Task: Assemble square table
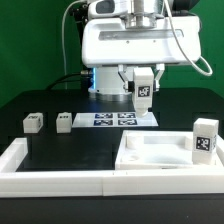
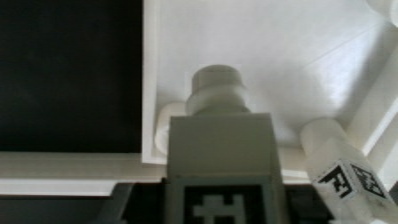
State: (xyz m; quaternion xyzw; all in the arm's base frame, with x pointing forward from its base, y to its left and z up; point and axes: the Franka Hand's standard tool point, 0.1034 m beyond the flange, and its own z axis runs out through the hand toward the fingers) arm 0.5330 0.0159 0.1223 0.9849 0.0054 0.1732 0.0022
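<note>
Border wall point(image 1: 60, 178) fronts slab point(image 1: 150, 152); tool point(image 1: 142, 88) grips leg point(image 1: 143, 98).

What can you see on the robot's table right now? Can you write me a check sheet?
Surface: black table, flat and dark.
Job's things: square tabletop lies flat near the front; standing leg is upright at its corner on the exterior view's right; two loose legs sit on the table at the exterior view's left; held leg is in the air.
Clutter: marker board lies flat; white border wall runs along the front.
Grippers: gripper shut on the held leg.
Cables: thin cable beside the robot base.
Surroundings: green backdrop, nothing else seen.
</note>
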